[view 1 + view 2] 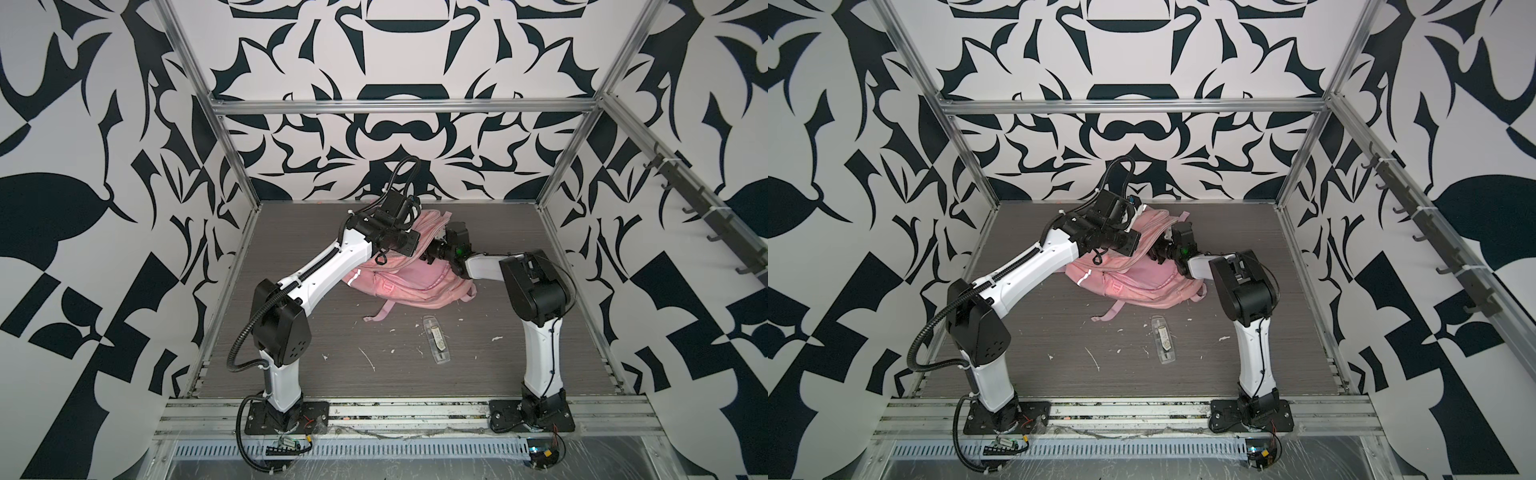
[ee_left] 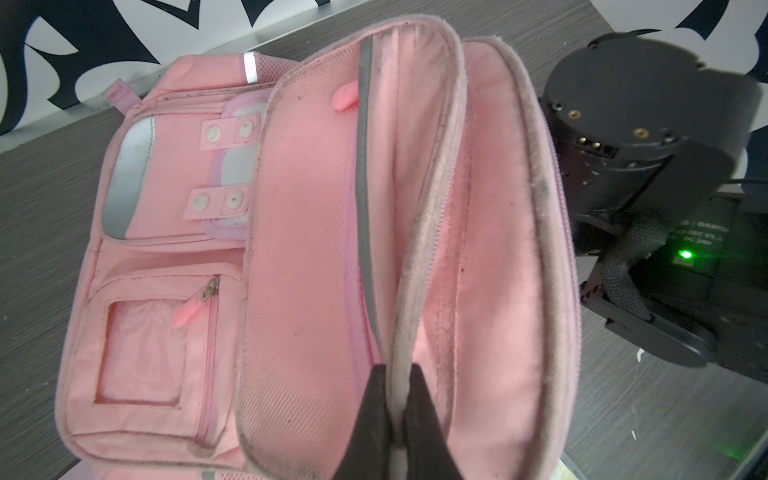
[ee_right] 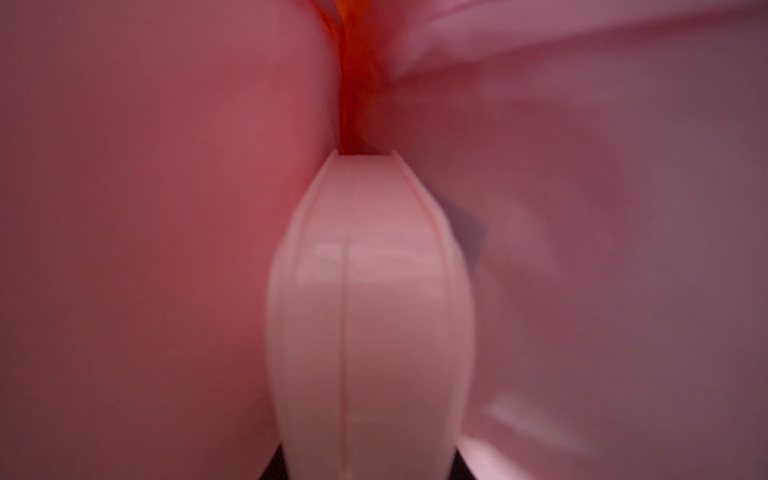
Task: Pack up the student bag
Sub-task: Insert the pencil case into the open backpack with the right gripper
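Left hand (image 2: 398,372) pinches student bag (image 2: 158,232) | right hand (image 3: 368,467): pink case (image 3: 365,311) | label (image 2: 702,232) illegible

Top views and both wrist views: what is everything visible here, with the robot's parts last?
student bag: one, pink, far middle of the table, main compartment open.
pink case: one, pale pink, inside the bag, right wrist view.
clear case: one, transparent, on the table in front of the bag.
white scraps: several, scattered on the near table.
table: one, grey wood grain, under everything.
hook rail: one, dark, right wall.
left gripper: one, black, shut on the bag's opening rim.
right gripper: one, black, inside the bag, shut on the pink case.
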Motion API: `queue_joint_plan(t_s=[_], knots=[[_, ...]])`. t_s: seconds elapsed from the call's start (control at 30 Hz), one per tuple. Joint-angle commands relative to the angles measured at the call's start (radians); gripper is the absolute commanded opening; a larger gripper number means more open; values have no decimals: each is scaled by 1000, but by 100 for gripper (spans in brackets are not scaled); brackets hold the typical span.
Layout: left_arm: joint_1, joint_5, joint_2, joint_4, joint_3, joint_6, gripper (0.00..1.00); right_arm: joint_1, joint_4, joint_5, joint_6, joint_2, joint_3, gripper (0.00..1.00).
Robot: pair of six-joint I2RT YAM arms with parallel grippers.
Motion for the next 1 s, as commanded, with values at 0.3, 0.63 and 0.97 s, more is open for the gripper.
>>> queue_joint_plan(t_s=[0.3, 0.63, 0.97], knots=[[14, 37, -60, 58, 37, -25, 0, 14, -488, 50, -306, -42, 279, 50], [28, 48, -73, 75, 2, -43, 0, 15, -613, 72, -387, -86, 283, 59], [30, 50, -64, 69, -6, -47, 0, 27, -723, 121, -457, -144, 242, 60]])
